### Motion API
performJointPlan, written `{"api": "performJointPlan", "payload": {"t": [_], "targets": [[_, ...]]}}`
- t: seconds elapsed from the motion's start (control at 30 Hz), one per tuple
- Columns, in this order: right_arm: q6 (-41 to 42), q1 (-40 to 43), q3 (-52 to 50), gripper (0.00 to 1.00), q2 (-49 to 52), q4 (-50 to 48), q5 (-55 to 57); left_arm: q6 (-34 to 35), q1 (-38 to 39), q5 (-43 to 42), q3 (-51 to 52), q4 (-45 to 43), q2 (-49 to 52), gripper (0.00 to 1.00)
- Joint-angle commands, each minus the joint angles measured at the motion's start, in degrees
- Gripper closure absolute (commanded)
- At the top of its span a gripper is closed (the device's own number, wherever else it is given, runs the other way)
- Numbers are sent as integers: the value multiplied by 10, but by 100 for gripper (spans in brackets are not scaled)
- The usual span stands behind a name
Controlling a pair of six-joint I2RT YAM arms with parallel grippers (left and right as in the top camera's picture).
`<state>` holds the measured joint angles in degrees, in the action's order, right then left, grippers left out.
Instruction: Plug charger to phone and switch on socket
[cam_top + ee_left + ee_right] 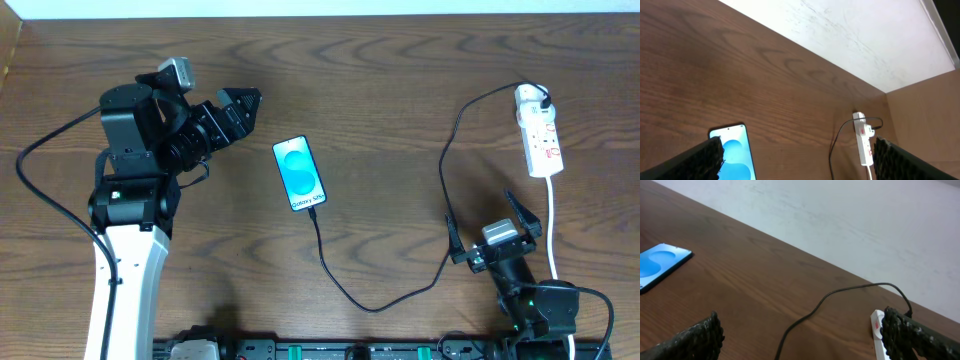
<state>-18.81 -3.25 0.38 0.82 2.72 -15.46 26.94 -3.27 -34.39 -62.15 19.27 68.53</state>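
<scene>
Your left end effector is spread wide and grips nothing, poised to the left of the phone and clear of it. Your right end effector is likewise wide apart and empty, at the near right of the worktop, just beside the charger. The phone lies face up at centre, screen lit blue. The charger's thin black cable meets the phone's near edge, loops toward you, then climbs to the socket at far right, where its black plug sits in the far end. Whether the socket's switch is on cannot be told.
</scene>
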Motion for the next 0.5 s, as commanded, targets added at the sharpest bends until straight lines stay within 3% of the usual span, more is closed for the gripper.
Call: {"api": "performJointPlan", "payload": {"t": [0.0, 0.47], "targets": [[14, 2, -1, 1, -5, 3, -8, -10, -2, -6, 2, 0, 0, 5], [14, 2, -1, 1, -5, 3, -8, -21, -3, 13, 2, 27, 0, 5]]}}
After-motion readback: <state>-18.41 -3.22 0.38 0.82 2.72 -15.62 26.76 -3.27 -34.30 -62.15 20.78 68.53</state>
